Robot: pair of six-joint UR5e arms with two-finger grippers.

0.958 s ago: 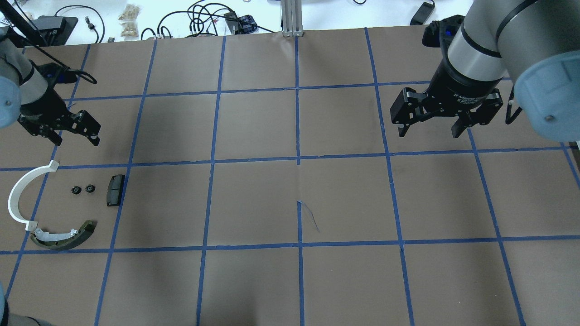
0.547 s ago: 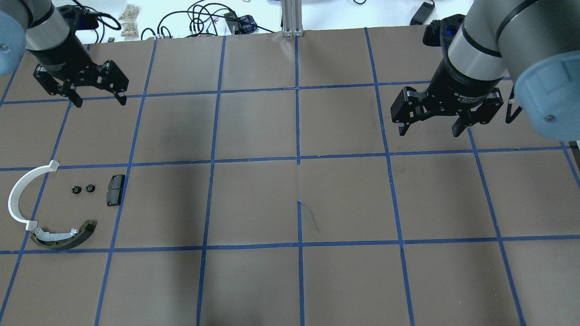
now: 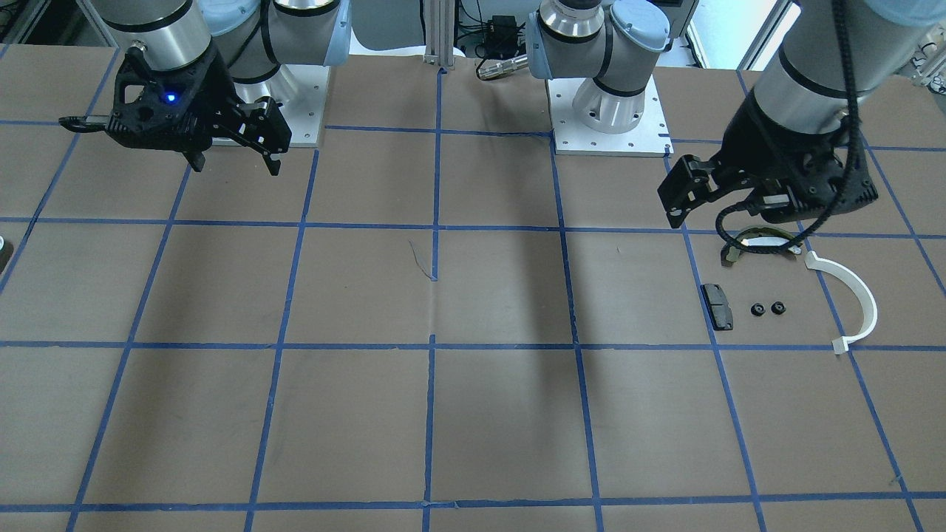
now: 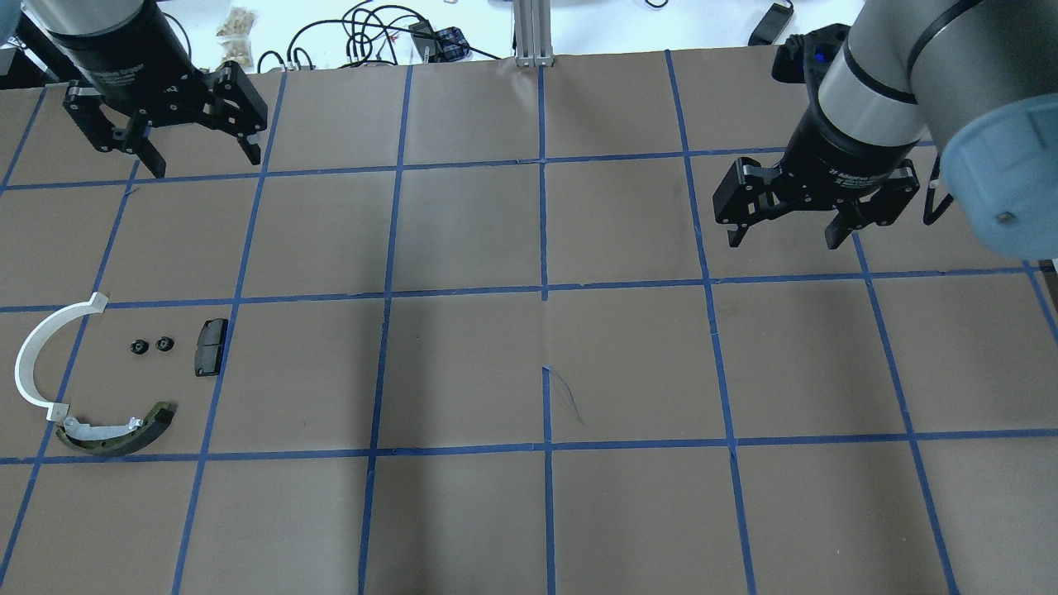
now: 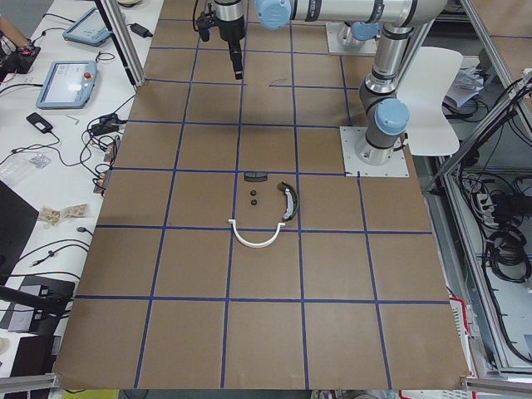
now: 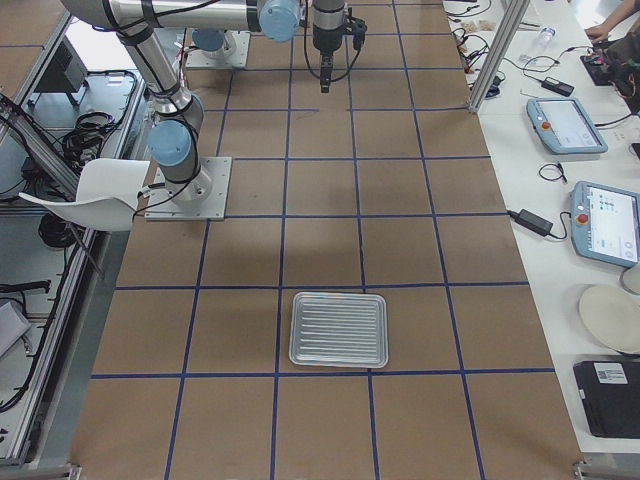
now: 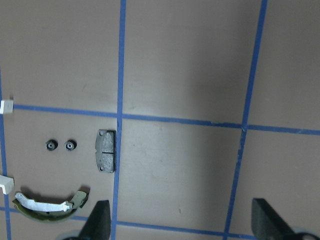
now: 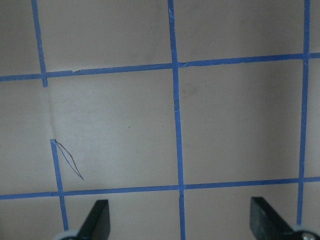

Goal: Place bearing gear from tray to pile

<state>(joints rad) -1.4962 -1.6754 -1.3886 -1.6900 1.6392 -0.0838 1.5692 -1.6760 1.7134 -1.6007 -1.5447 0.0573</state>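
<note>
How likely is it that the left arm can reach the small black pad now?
Probably yes. The left end effector hangs open and raised; nothing stands between it and the small black pad, and the nearest gear lies apart from the pad.

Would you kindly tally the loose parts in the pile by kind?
White half-ring arc: 1
Olive-and-white brake shoe: 1
Black rectangular pad: 1
Small black bearing gears: 2
Total: 5

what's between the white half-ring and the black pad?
Two small black bearing gears sit side by side between the white half-ring and black pad, touching neither; overhead view shows it.
</note>
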